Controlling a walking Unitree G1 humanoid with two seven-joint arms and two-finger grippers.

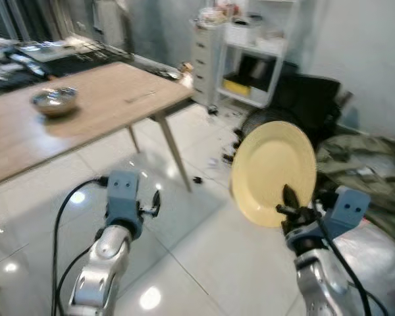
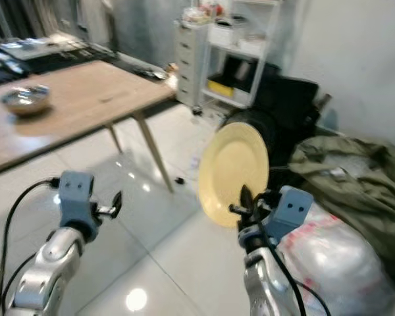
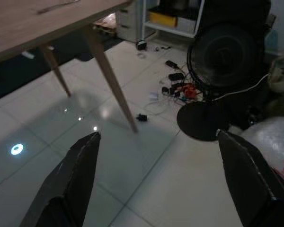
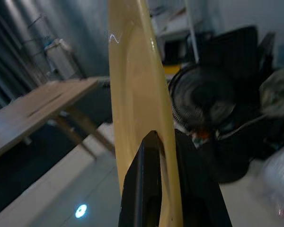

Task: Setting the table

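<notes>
My right hand [image 1: 288, 205] is clamped on the lower rim of the yellow plate [image 1: 273, 172], which stands nearly on edge above the floor [image 1: 204, 250] at about 2 o'clock from where I look. In the right wrist view one black finger [image 4: 142, 189] lies against the plate's face and the rim runs straight up between the two. My left hand [image 1: 153, 203] hovers at 7 o'clock with its fingers [image 3: 80, 170] spread wide and nothing between them.

The wooden surface [image 1: 85, 112] sits at 10 o'clock, with its near corner pointing toward me and a slanted leg [image 1: 174, 155] under that corner. A metal bowl [image 1: 54, 101] rests on it toward its left end, well back from the near edge, and a thin utensil [image 1: 139, 97] that I can't make out clearly lies near the right edge.

Open tile runs from my arms up to the surface's near edge. At 1 o'clock a black floor fan [image 3: 229, 56] stands behind the plate, with cables [image 3: 177, 87] strewn on the tiles beside its base. White shelves [image 1: 260, 46] and a drawer unit [image 1: 205, 59] stand at 12 o'clock. At 3 o'clock lie a heap of green cloth [image 2: 355, 184] and a plastic bag [image 2: 329, 257], close beside my right arm.
</notes>
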